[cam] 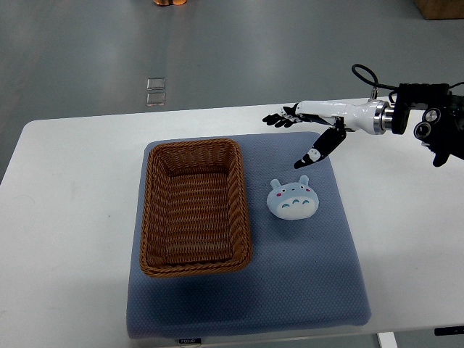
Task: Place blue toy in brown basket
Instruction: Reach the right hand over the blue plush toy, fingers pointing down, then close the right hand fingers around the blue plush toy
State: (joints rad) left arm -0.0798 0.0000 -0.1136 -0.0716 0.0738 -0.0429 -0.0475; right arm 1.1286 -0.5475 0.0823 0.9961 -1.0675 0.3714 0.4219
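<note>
A pale blue round plush toy (293,199) with small ears lies on the blue-grey mat (304,290), just right of the brown wicker basket (151,217). The basket is rectangular and empty. My right hand (293,134) comes in from the right edge and hovers above and behind the toy, fingers (279,118) stretched out to the left and thumb pointing down toward the toy. It holds nothing and does not touch the toy. The left arm does not show.
The mat lies on a white table (65,217). Grey floor lies beyond the table's far edge, with a small clear object (155,92) on it. A cardboard box corner (438,7) shows at the top right.
</note>
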